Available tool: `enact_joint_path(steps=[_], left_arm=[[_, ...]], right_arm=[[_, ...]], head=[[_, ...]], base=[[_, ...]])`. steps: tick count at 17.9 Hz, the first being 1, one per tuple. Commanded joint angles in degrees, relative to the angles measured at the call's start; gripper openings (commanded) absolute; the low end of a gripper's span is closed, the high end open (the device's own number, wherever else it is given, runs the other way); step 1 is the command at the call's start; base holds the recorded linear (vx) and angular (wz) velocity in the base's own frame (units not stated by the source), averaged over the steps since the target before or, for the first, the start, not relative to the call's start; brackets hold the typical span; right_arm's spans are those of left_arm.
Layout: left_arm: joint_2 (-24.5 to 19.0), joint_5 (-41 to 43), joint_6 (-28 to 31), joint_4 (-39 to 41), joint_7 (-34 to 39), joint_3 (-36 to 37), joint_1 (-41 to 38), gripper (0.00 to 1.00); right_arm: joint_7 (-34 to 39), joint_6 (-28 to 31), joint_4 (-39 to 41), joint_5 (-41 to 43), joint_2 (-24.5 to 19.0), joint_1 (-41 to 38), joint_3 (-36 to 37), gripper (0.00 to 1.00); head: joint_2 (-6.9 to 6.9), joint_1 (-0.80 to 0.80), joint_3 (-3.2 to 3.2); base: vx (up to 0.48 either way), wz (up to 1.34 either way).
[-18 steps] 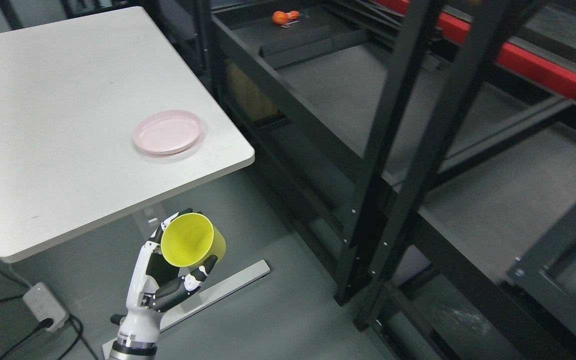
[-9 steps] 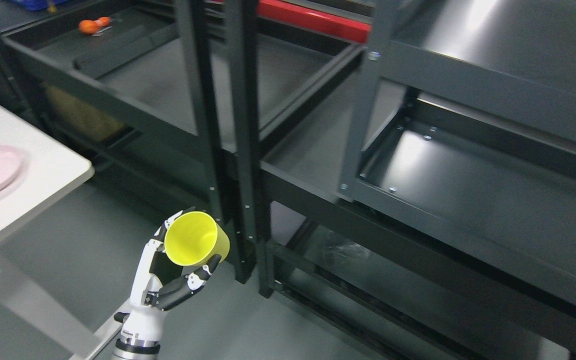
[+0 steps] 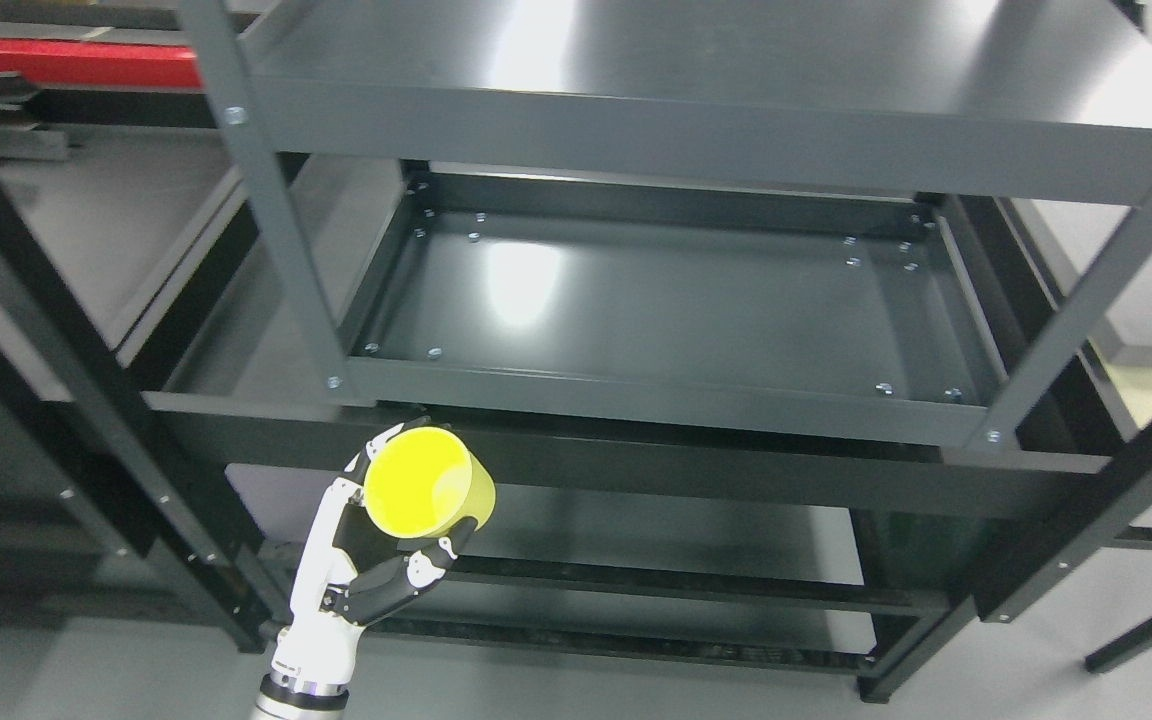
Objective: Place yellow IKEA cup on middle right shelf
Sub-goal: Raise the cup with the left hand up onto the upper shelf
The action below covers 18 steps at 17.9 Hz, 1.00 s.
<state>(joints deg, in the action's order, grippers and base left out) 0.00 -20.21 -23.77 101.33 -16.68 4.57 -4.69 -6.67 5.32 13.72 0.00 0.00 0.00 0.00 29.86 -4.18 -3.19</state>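
Now the left hand [image 3: 366, 570] came up from the bottom edge, left of the middle, with its fingers [image 3: 426, 565] curled around the yellow cup [image 3: 426, 482]. The cup lay tilted, and its open mouth faced the camera. It was held in the air in front of the dark metal shelf unit [image 3: 636, 110], just below the front rail of the middle shelf [image 3: 656, 300], which lay at about 1 o'clock from the cup. A lower shelf [image 3: 636, 530] showed behind the hand. The right hand did not show.
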Motion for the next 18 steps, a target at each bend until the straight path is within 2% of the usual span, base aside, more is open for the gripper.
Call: enact_joint_path(steps=[1,6,8,11,15,18], left_arm=[[-1.0,-0.53,-1.36,0.0,-0.72,4.57,1.26,0.0],[-1.4,-0.54,-5.67,0.18,-0.81,9.49,5.03,0.0],[-3.15,-0.54,-7.33,0.18,-0.81,12.99,7.49,0.0],[-7.72,-0.54,-10.59,0.27,-0.81,21.94,12.41,0.0],[-8.26,-0.54,-9.55,0.18,-0.81,31.1,18.74,0.0],[-7.38,-0.54,-5.87,0.18,-0.72,34.71,23.74,0.0]], right_arm=[[-0.01,0.05,-0.01,1.41,1.0,-0.79,-0.97,0.99],[-0.01,0.05,-0.01,1.41,1.0,-0.79,-0.97,0.99],[-0.01,0.05,-0.01,1.41,1.0,-0.79,-0.97,0.99],[-0.01,0.05,-0.01,1.41,1.0,-0.79,-0.97,0.99],[-0.01,0.05,-0.01,1.41,1.0,-0.79,-0.97,0.99],[-0.01,0.05,-0.01,1.41,1.0,-0.79,-0.97,0.99]], head=[[0.0,0.0,0.0],[0.0,0.0,0.0],[0.0,0.0,0.0],[0.0,0.0,0.0],[0.0,0.0,0.0],[0.0,0.0,0.0]], base=[[0.058,-0.33],[0.074,-0.2],[0.09,-0.08],[0.084,-0.07],[0.067,0.04],[0.052,0.15]])
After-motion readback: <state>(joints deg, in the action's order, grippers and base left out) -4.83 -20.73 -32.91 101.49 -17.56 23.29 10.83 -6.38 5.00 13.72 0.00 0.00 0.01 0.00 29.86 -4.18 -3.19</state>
